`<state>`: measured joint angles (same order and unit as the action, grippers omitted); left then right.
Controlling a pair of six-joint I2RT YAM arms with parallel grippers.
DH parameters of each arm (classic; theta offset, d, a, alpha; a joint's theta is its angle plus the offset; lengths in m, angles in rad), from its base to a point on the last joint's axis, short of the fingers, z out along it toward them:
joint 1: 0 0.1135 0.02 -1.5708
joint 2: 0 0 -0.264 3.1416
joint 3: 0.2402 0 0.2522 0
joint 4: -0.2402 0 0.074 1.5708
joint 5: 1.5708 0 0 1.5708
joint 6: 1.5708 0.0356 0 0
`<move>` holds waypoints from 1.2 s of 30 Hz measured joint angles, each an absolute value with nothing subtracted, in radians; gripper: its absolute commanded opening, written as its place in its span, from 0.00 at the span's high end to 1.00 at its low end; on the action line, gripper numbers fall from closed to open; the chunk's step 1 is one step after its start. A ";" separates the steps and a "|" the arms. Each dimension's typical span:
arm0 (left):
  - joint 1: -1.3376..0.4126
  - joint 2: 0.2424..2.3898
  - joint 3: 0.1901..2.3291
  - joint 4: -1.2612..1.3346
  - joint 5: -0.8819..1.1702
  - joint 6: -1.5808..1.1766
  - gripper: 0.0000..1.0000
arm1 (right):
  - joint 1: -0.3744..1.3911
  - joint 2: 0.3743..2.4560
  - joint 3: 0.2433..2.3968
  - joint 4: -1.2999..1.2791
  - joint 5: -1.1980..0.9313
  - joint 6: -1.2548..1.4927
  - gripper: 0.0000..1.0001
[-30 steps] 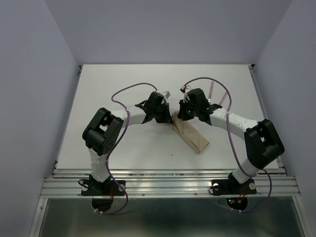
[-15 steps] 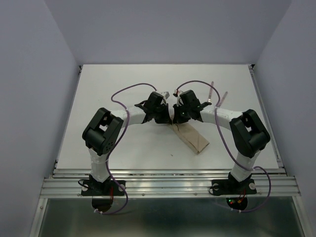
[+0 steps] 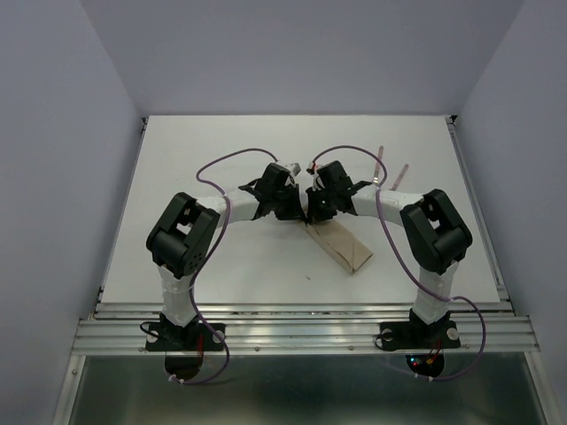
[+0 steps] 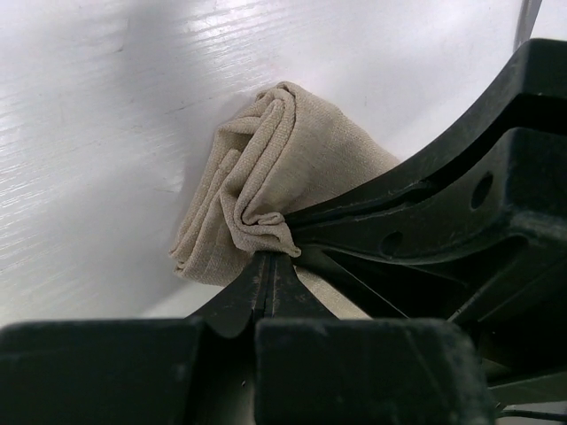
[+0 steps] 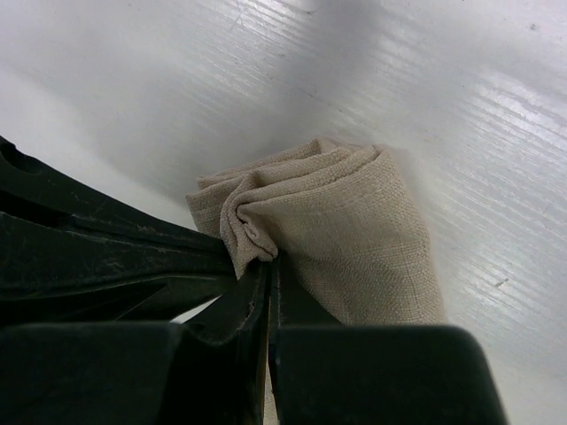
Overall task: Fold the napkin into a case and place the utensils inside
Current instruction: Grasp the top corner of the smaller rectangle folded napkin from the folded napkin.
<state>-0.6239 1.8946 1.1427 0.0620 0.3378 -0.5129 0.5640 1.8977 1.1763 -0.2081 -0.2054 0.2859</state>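
Note:
The tan napkin [image 3: 344,249] lies folded into a narrow layered strip, the case, running diagonally on the white table [image 3: 213,142]. Both grippers meet at its far-left end. My left gripper [image 3: 299,211] [image 4: 270,257] is shut on a bunched fold of the napkin [image 4: 275,168]. Right beside it, almost touching, my right gripper [image 3: 312,211] [image 5: 267,261] is shut on the same end of the napkin [image 5: 354,221]. The utensils, two slim pink-handled pieces [image 3: 380,164] [image 3: 402,175], lie behind the right arm. Which one is the fork I cannot tell.
The right forearm [image 3: 381,205] stretches across between the napkin and the utensils. Purple cables [image 3: 232,161] loop above both arms. The enclosure walls stand close on both sides, and a metal rail [image 3: 301,328] runs along the near edge.
My right gripper has come down beside the left gripper at the napkin's far end, and its elbow has swung inward. The left arm has barely moved.

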 measured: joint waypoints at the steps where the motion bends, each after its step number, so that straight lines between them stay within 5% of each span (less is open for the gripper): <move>1: -0.620 1.895 1.141 0.064 0.342 -0.513 1.00 | 0.564 1.902 1.181 -0.207 -0.202 0.289 0.99; 36: -0.539 1.869 1.021 0.300 0.559 -0.618 1.00 | 0.583 1.825 1.185 -0.384 -0.027 0.266 0.99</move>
<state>-0.5388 1.8687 1.0210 0.3004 0.5591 -0.6178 0.5835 1.8252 1.1851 -0.3843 -0.0269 0.2661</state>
